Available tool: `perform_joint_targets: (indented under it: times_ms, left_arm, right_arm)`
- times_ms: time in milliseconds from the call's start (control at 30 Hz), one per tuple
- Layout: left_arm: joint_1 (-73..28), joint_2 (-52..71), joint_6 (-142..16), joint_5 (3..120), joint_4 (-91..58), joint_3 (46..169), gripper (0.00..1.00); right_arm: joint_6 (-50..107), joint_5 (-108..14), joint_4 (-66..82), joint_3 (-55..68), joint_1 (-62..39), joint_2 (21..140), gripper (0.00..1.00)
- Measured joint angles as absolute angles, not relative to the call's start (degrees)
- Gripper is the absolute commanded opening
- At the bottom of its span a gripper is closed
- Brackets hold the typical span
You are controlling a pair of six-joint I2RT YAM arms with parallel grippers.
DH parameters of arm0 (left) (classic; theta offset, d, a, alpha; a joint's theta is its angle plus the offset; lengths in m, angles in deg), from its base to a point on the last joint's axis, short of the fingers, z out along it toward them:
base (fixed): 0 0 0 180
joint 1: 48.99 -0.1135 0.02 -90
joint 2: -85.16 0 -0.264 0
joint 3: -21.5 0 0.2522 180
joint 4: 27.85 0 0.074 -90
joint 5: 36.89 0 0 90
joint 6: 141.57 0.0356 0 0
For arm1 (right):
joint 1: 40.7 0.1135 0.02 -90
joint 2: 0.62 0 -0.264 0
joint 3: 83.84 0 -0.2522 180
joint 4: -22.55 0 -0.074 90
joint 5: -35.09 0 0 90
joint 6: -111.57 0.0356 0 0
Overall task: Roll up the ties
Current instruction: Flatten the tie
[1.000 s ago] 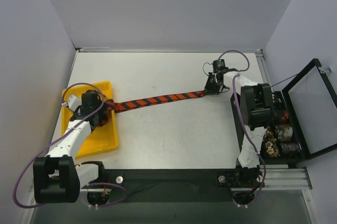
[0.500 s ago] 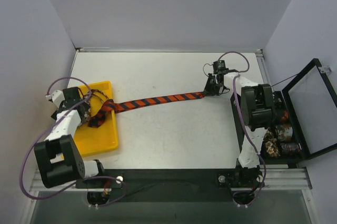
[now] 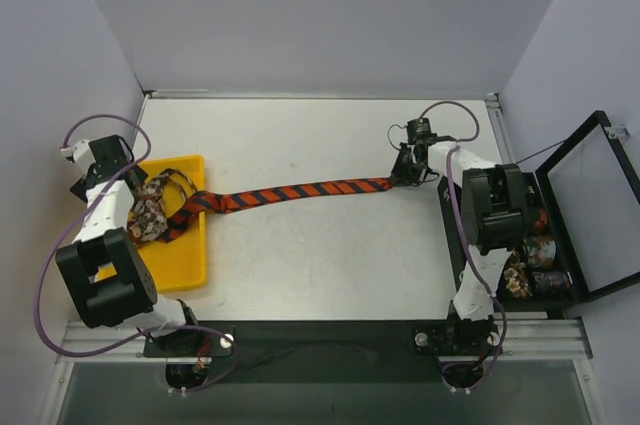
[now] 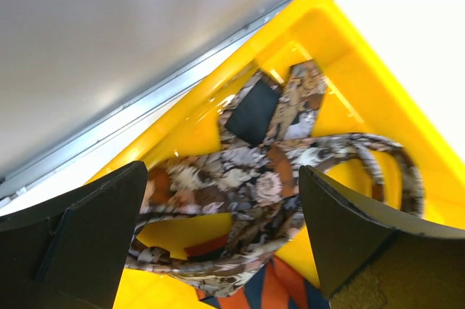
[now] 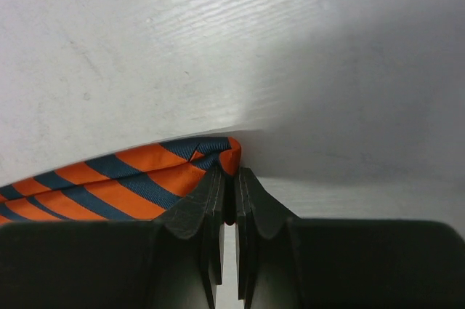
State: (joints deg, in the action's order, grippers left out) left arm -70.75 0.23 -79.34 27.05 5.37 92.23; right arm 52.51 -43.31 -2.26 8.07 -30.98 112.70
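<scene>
Right claw (image 5: 229, 182) is clenched on one end of the orange/dark striped tie (image 3: 300, 190). The very tip shows just above the pads. The right wrist view cuts the tie off at its left edge.

From the grip the tie runs left across the white table (image 3: 320, 275) into the yellow tray (image 3: 185, 265). Its far end goes under the patterned heap there and is hidden.

Left claw (image 4: 224, 178) is released, jaws wide apart, hovering over the tray and holding nothing. Below it a brown/cream floral tie (image 4: 254, 185) lies in a loose tangle of loops with a black backing patch showing. One tie or several, can't tell. A bit of striped tie pokes out at the bottom of that view. In the top view the left arm (image 3: 100, 235) covers the tray's left edge.

Far right, a black box (image 3: 590, 205) sits on the table with its lid open. Its contents are partly behind the right arm (image 3: 490, 205). They look like rolled patterned fabric, too small to be sure. Purple cables (image 3: 50, 285) loop along both arms.
</scene>
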Motion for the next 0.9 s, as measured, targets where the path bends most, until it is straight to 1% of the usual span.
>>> perform_joint_targets:
  times_ms: [133,267,400,533,767,900]
  left_arm:
    - [-69.50,2.33,-79.51,28.42,6.38,94.27,0.97]
    - [-65.96,6.83,-80.43,30.48,9.94,96.32,0.97]
    - [-59.86,11.03,-82.44,33.76,13.04,99.18,0.97]
    - [-51.49,13.78,-85.28,38.41,14.57,98.86,0.97]
    - [-33.48,15.73,-94.07,42.30,13.94,90.18,0.97]
    - [-28.50,15.68,-100.28,42.91,11.32,82.81,0.97]
  right_arm:
    - [52.44,-49.61,-5.34,8.90,-31.14,108.46,0.00]
    - [51.46,-55.55,-8.34,7.68,-31.33,102.49,0.00]
    - [50.23,-60.95,-10.98,3.88,-31.35,98.16,0.00]
    - [49.82,-64.80,-13.71,3.09,-32.36,94.12,0.00]
    - [49.82,-67.33,-17.67,3.37,-36.19,89.68,0.00]
    - [49.75,-67.75,-18.87,3.88,-37.39,88.06,0.00]
